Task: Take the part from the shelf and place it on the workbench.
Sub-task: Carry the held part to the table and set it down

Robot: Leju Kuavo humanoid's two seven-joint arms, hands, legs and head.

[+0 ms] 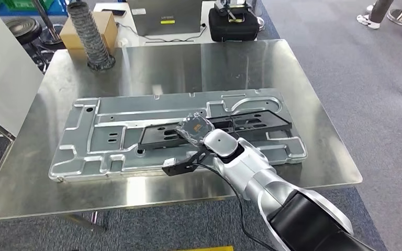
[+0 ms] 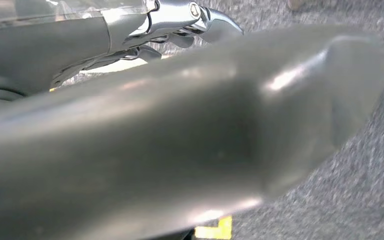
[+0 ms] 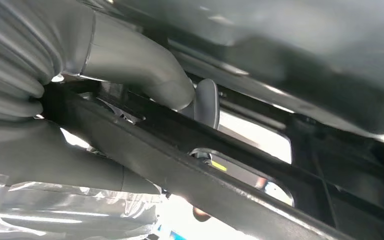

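Right arm stretched forward over the tabletop (image 1: 42,188), right hand (image 1: 194,128) gripping the black part (image 1: 251,123), silver panel (image 1: 84,151) beneath the hand

Bright overhead light, glare on workbench (image 1: 314,130); wrist views blurred.

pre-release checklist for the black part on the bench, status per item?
1. Right hand holds the black frame: ok; the right wrist view shows fingers wrapped on its bar.
2. Frame over the silver panel on the workbench: ok.
3. Frame lying flat, fully supported: cannot tell.
4. Cable at the wrist clear of the frame: cannot tell.
5. Left hand away from the bench, over carpet: ok.
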